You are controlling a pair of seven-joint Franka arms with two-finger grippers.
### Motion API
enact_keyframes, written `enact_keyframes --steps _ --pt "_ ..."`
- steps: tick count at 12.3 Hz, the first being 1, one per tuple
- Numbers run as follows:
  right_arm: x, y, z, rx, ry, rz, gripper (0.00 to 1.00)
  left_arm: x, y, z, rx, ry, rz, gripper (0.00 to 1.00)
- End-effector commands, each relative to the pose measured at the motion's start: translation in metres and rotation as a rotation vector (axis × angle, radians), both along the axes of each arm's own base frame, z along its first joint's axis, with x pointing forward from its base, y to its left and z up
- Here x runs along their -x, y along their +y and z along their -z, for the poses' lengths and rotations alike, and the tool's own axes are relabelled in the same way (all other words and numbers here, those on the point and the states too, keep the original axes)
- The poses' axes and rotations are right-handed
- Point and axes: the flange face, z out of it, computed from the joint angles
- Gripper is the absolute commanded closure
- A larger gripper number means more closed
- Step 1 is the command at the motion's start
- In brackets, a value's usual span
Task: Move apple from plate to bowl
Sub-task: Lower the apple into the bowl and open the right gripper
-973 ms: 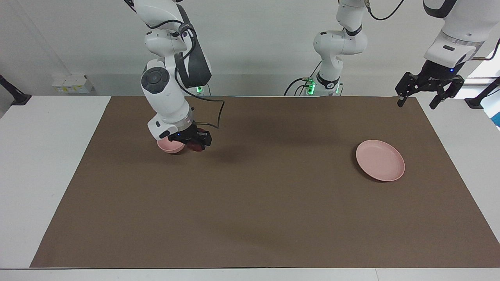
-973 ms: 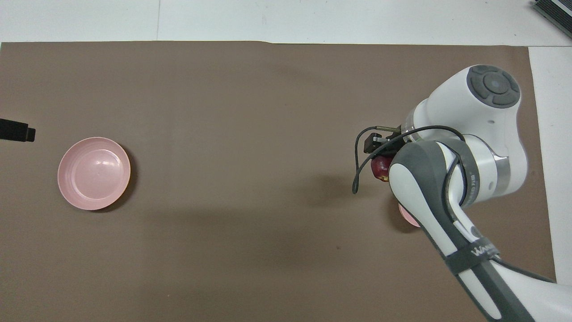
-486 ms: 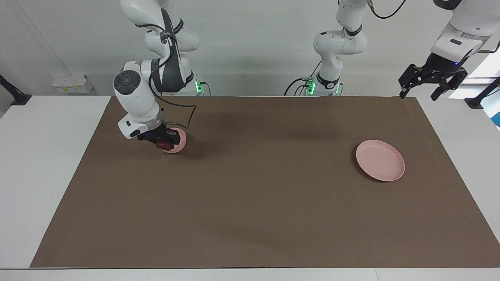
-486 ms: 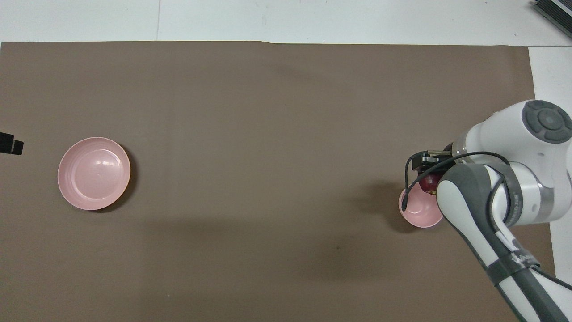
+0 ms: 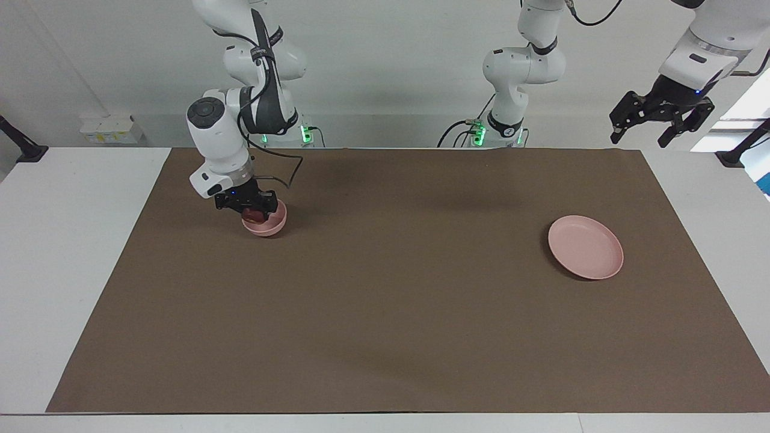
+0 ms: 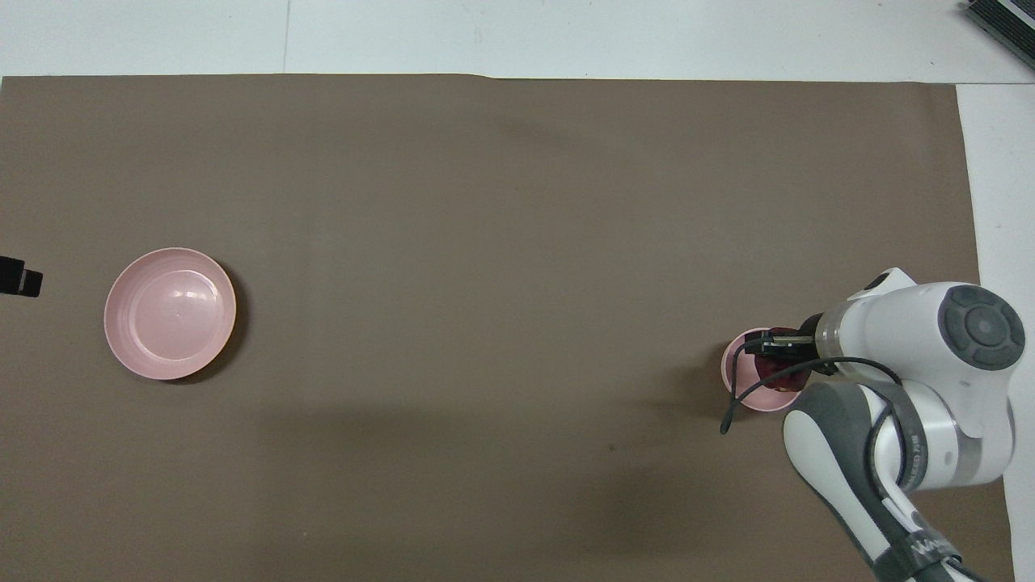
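My right gripper (image 5: 251, 208) is shut on the dark red apple (image 5: 254, 214) and holds it low over the mouth of the small pink bowl (image 5: 266, 227), which stands toward the right arm's end of the table. In the overhead view the gripper (image 6: 778, 356) and the apple (image 6: 775, 377) cover part of the bowl (image 6: 744, 380). The flat pink plate (image 5: 585, 247) lies bare toward the left arm's end and also shows in the overhead view (image 6: 170, 313). My left gripper (image 5: 654, 123) is open and waits in the air above the left arm's end of the table.
A brown mat (image 5: 397, 288) covers most of the white table (image 5: 66, 252). Small white boxes (image 5: 111, 129) sit at the table's edge near the right arm's base. A dark object (image 6: 1003, 20) lies at the table's corner farthest from the robots.
My right gripper has carried the apple from beside the bowl to over it and has lowered it into the bowl's mouth. My left gripper has risen slightly.
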Motion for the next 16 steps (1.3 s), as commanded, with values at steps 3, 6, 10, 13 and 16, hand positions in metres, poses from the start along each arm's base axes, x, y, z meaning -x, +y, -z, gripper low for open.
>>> enact_keyframes --steps 3,6,10,13,16 --pt "0.006 0.003 0.029 -0.001 -0.024 -0.024 1.0 0.007 0.007 -0.002 0.01 0.004 -0.012 0.0" --pt "-0.009 0.011 0.012 -0.004 -0.036 -0.029 0.0 0.009 0.007 0.0 0.011 0.012 -0.012 0.0" --pt "-0.034 0.013 -0.064 0.002 0.019 -0.044 0.0 0.013 0.006 0.001 0.012 0.015 -0.012 0.0" --pt "-0.047 0.009 -0.139 0.001 0.03 -0.067 0.0 0.013 0.007 0.003 0.012 0.018 -0.011 0.0" --pt "-0.05 -0.003 -0.208 -0.006 0.018 -0.055 0.0 0.011 0.005 0.001 0.01 0.006 -0.004 0.0"
